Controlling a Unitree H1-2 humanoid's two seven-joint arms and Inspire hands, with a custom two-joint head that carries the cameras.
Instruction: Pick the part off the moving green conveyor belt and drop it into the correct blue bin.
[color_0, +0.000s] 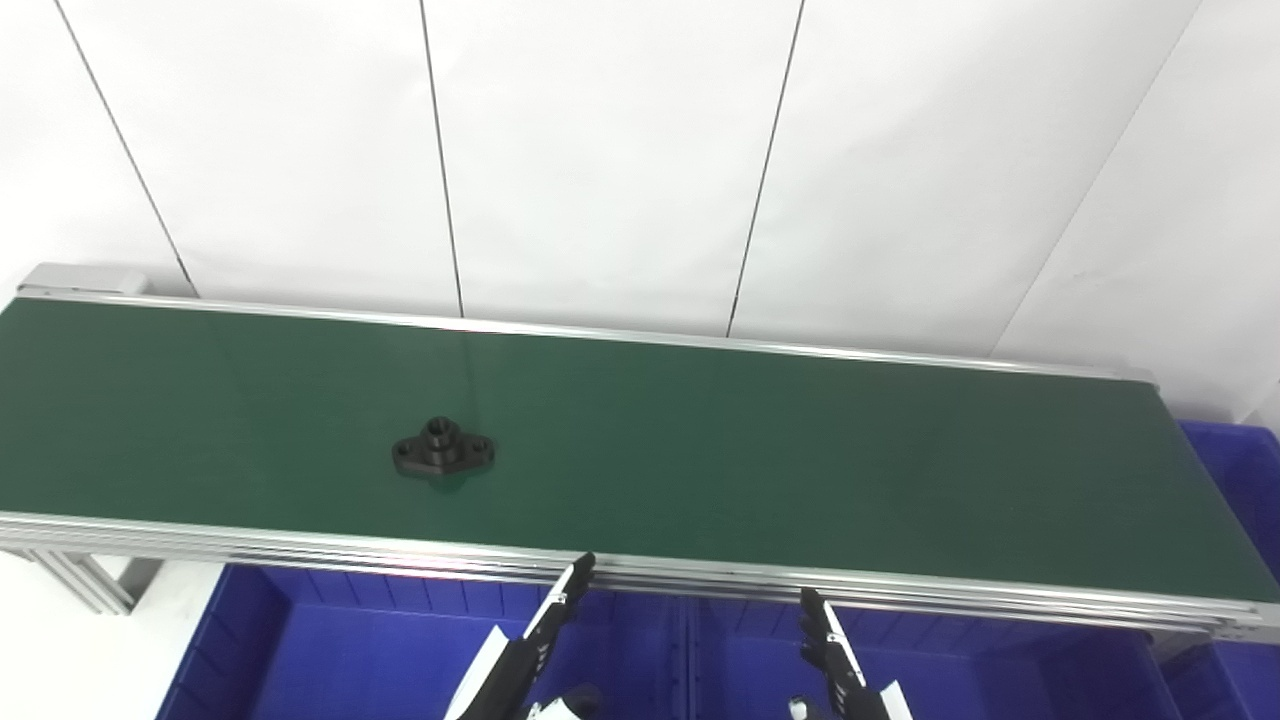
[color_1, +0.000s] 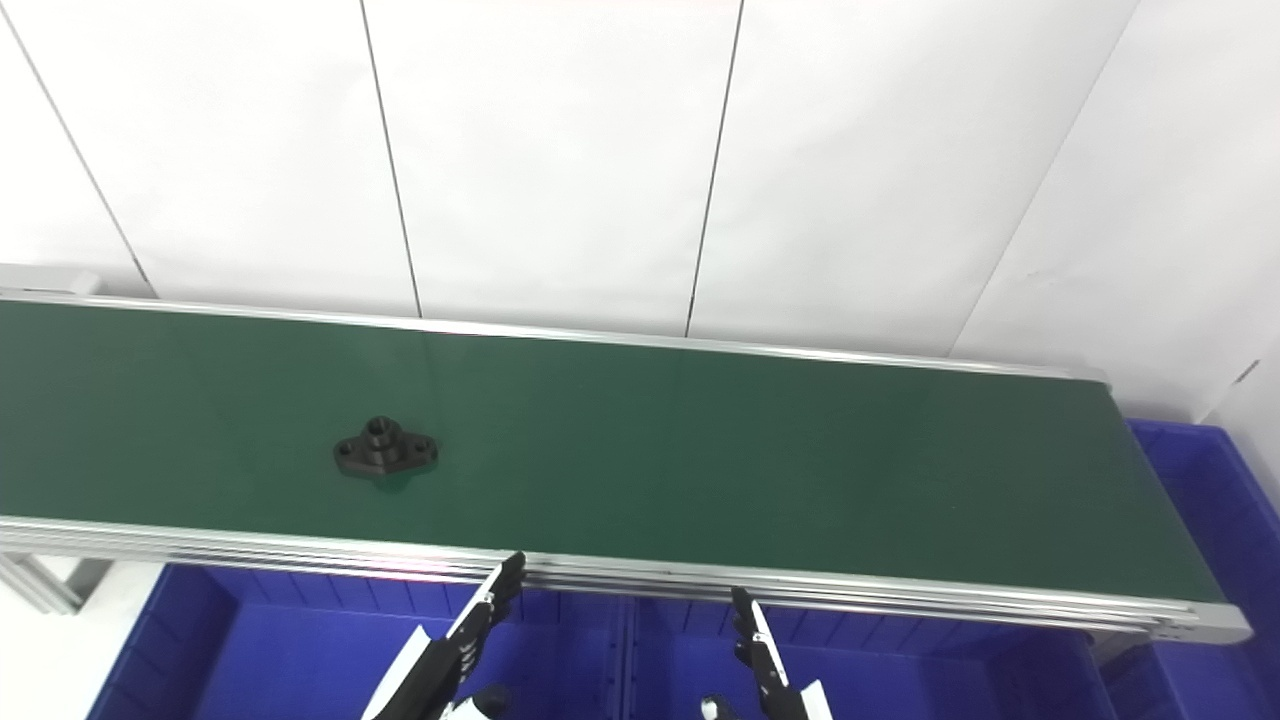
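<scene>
A small black flanged part (color_0: 442, 450) with a raised hub and bolt holes lies on the green conveyor belt (color_0: 750, 450), left of centre. My left hand (color_0: 535, 650) and right hand (color_0: 838, 665) poke up from the bottom edge, below the belt's near rail and over the blue bins. Both have straight, spread fingers and hold nothing. The left hand sits to the right of and nearer than the part, well apart from it. Most of each hand is cut off by the frame.
Blue bins (color_0: 330, 650) line the space under the belt's near rail, split by a divider (color_0: 685, 660); another blue bin (color_0: 1240, 470) stands past the belt's right end. Aluminium rails (color_0: 300, 550) frame the belt. A white panelled wall rises behind.
</scene>
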